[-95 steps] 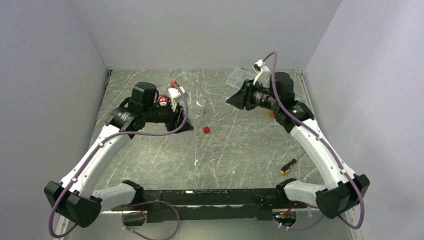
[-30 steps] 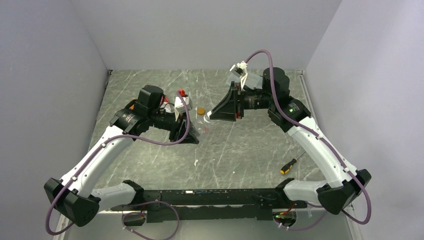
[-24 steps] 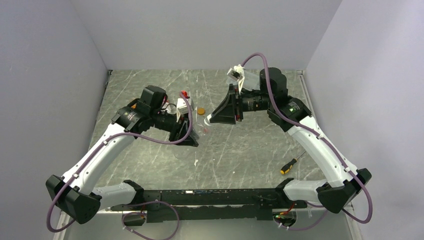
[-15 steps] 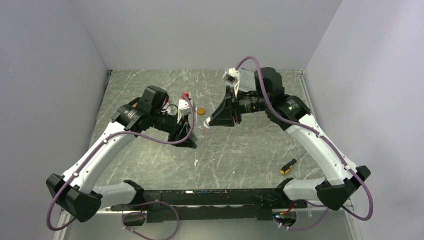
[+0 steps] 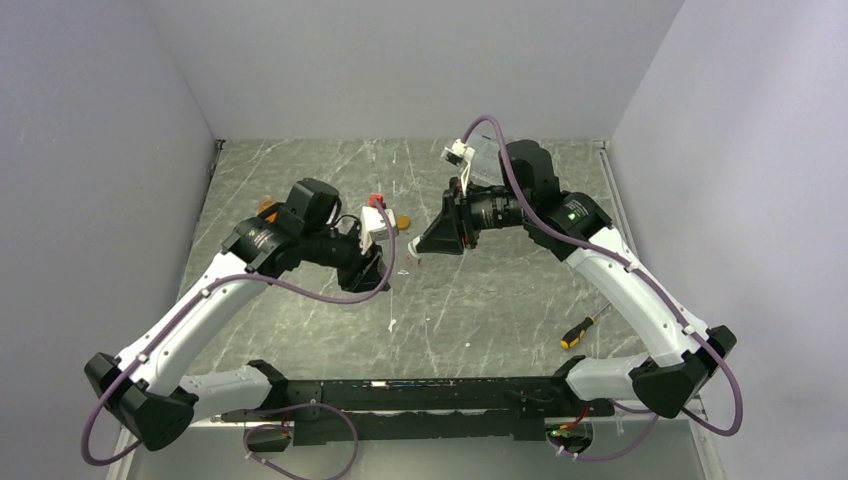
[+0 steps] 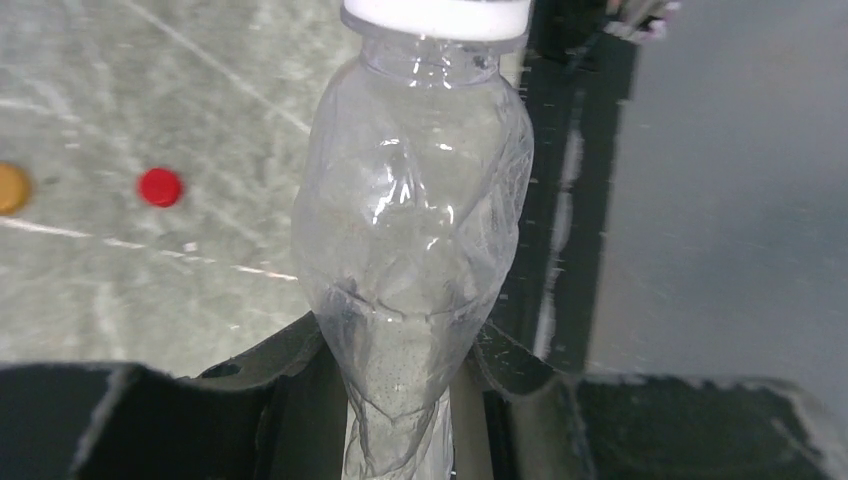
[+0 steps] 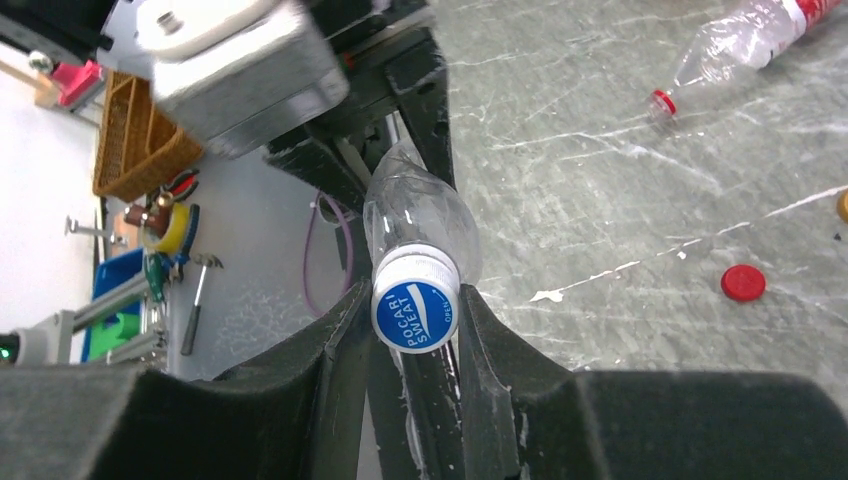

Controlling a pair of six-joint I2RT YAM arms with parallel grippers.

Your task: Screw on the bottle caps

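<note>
My left gripper [image 6: 400,350] is shut on the base of a crumpled clear pale bottle [image 6: 415,210] and holds it in the air above the table. The bottle's mouth points at my right gripper [image 7: 413,312], which is shut on the blue cap with a white mark [image 7: 415,314], seated on the bottle's neck [image 7: 420,215]. In the top view the two grippers meet mid-table, left [image 5: 375,265] and right [image 5: 420,245]. A red cap [image 7: 743,283] and an orange cap [image 5: 402,220] lie loose on the table. A clear bottle with a red label [image 7: 740,40] lies farther off.
A yellow-and-black screwdriver [image 5: 577,332] lies at the right front of the table. An orange bottle [image 5: 268,208] peeks out behind the left arm. The red cap [image 6: 160,187] and orange cap [image 6: 10,188] also show in the left wrist view.
The right gripper has closed in on the left one. The right gripper with the cap moved left onto the bottle's mouth and its wrist has turned. The left arm shifted slightly with the bottle.
</note>
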